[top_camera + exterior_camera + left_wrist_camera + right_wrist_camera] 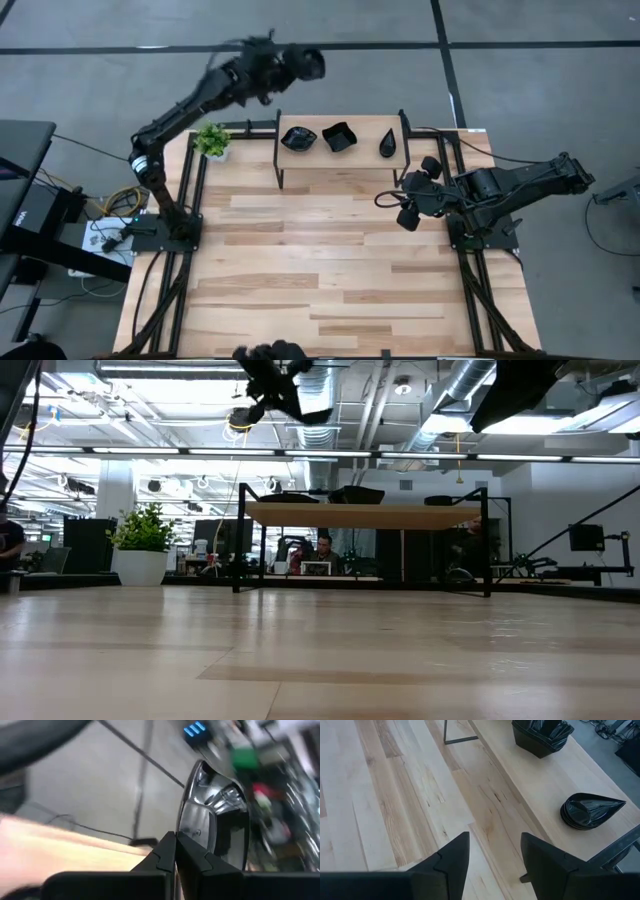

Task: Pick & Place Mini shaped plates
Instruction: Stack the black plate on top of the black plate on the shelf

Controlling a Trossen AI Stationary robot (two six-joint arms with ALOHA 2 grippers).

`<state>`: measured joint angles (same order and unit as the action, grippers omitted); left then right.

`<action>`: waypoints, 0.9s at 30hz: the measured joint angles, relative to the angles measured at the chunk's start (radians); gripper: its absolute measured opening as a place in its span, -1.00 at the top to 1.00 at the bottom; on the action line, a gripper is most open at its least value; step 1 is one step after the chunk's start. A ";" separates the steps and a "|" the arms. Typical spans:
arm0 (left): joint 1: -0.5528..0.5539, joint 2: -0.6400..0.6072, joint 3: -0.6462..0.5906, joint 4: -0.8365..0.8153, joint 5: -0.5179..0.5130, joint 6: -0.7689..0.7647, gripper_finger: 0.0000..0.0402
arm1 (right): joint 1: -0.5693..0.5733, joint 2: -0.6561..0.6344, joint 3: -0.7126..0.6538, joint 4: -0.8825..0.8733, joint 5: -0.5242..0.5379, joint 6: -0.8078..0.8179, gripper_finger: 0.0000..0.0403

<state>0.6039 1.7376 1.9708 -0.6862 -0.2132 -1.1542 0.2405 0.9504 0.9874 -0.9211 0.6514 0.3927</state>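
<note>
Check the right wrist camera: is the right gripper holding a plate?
No. The right gripper has its fingers apart with only bare table between them; the teardrop plate stack sits untouched on the shelf.

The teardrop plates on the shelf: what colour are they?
Glossy black; the teardrop plates show best in the right wrist view.

plates: glossy black | three stacks [339, 137] on raised shelf | one plate [215, 827] upright in left tool

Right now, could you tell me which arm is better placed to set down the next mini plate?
The left. Its gripper is shut on a glossy black plate, raised beyond the table's far edge near the shelf. The right gripper is open and empty, beside the shelf's teardrop stack.
</note>
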 joint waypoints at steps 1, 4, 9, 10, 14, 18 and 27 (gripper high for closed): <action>-0.022 0.000 -0.015 -0.016 -0.062 -0.052 0.95 | 0.000 0.000 0.000 0.000 0.000 0.000 0.14; -0.070 -0.001 -0.043 -0.097 -0.166 -0.224 0.95 | 0.000 0.000 0.000 0.000 0.000 0.000 0.14; -0.149 0.000 -0.092 -0.122 -0.276 -0.415 0.95 | 0.000 0.000 0.000 0.000 0.000 0.000 0.15; -0.171 -0.001 -0.092 -0.118 -0.311 -0.438 0.95 | 0.000 0.000 0.000 0.000 0.000 0.000 0.15; -0.268 -0.002 -0.091 -0.122 -0.484 -0.583 0.95 | 0.000 0.000 0.000 0.000 0.000 0.000 0.14; -0.341 -0.002 -0.091 -0.135 -0.617 -0.708 0.95 | 0.000 0.000 0.000 0.000 0.000 0.000 0.14; -0.351 -0.002 -0.163 -0.170 -0.613 -0.814 0.95 | 0.000 0.000 0.000 0.000 0.000 0.000 0.14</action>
<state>0.2532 1.7355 1.8076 -0.8562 -0.8261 -1.9680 0.2409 0.9508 0.9876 -0.9215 0.6514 0.3926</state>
